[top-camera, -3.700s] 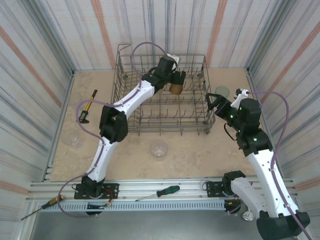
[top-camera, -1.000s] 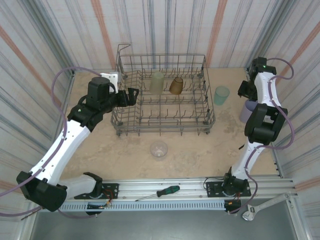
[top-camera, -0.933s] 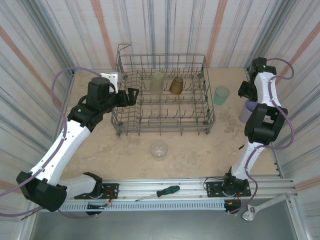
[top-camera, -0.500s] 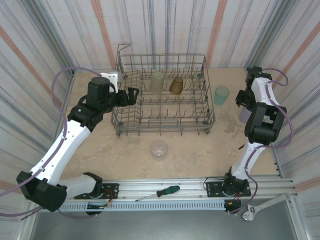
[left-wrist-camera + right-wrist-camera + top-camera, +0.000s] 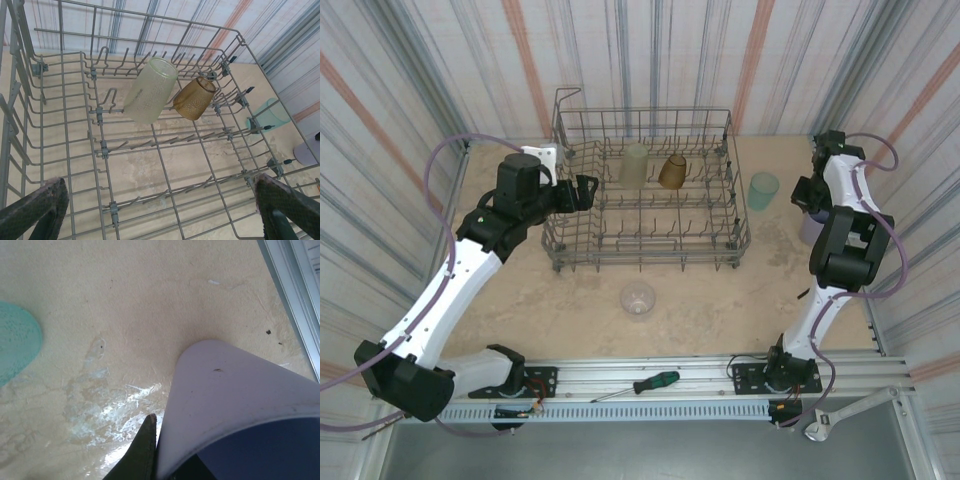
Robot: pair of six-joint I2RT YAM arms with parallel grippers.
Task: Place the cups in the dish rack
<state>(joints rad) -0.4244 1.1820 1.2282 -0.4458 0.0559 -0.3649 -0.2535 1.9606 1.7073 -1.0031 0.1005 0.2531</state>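
Lavender cup point(image 5: 230, 390) cropped below, half-hidden right jaws clamping its wall

A green-handled screwdriver point(image 5: 642, 383) lies on the metal rail point(image 5: 700, 366) at the near edge of the beige table point(image 5: 710, 300). A silver tool point(image 5: 850, 411) lies at the rail's right end. Striped walls point(image 5: 410, 80) surround the table.

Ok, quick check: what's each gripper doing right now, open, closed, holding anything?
Left gripper: open, holding nothing.
Right gripper: closed on the wall of the lavender cup.
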